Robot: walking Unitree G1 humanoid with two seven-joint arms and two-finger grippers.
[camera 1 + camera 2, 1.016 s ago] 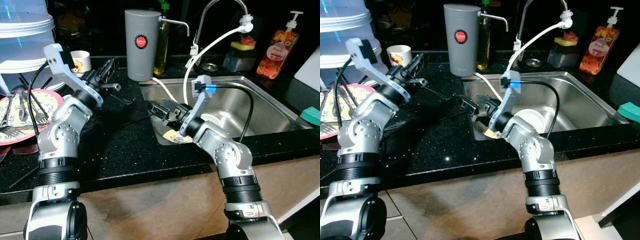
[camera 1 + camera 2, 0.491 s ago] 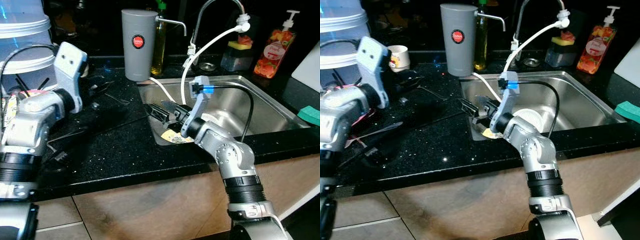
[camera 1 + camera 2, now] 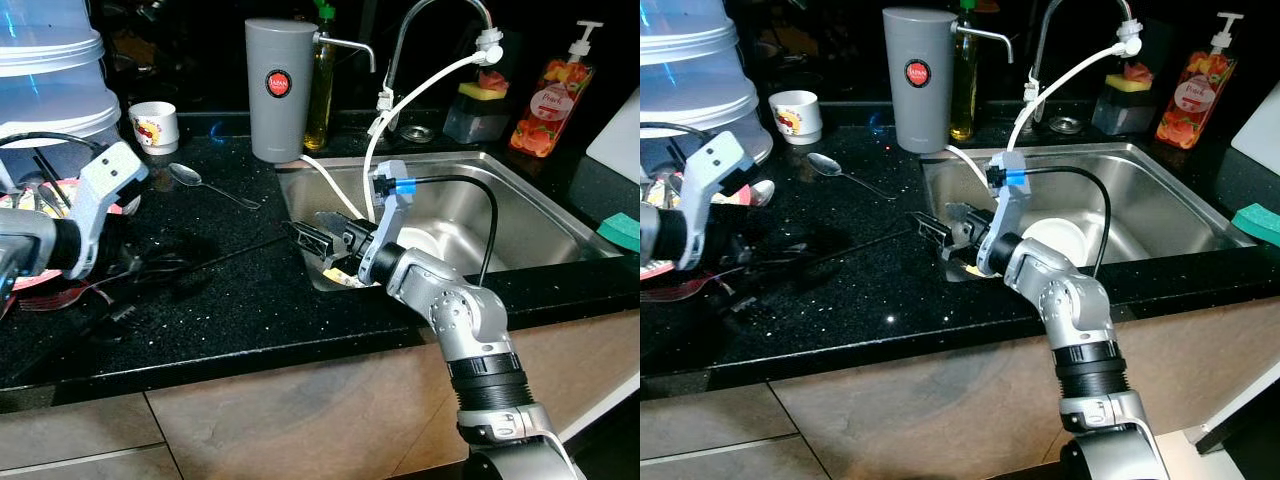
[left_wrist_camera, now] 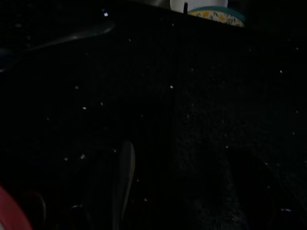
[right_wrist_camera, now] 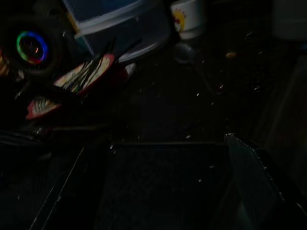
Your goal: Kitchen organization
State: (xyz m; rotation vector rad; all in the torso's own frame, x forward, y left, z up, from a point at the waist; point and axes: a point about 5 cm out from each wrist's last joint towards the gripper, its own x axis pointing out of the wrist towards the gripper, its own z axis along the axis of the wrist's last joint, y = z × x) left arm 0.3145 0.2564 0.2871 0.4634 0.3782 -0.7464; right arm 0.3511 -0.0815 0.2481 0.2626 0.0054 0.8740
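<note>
A metal spoon (image 3: 188, 176) lies loose on the black counter (image 3: 250, 300), near a small printed cup (image 3: 155, 124). My left arm is low at the far left, beside the red plate (image 3: 58, 186) that holds cutlery. Its gripper (image 3: 150, 262) is lost in shadow over the counter. My right gripper (image 3: 305, 233) hovers at the left rim of the steel sink (image 3: 520, 200), pointing left. Its fingers (image 5: 249, 163) are spread open with nothing between them. A white plate (image 3: 1065, 235) and a yellow-patterned item (image 3: 345, 276) lie in the sink below the right arm.
Along the back stand a grey canister (image 3: 282, 88), an oil bottle (image 3: 322, 80), the faucet (image 3: 440, 12) with a white hose (image 3: 410, 100), a sponge holder (image 3: 480, 105) and a soap bottle (image 3: 547, 100). A clear tiered container (image 3: 50, 80) stands far left. A teal sponge (image 3: 620, 230) lies at right.
My left arm has swung from the back of the counter down to the far left, and the spoon now lies uncovered on the counter. The right gripper has barely moved.
</note>
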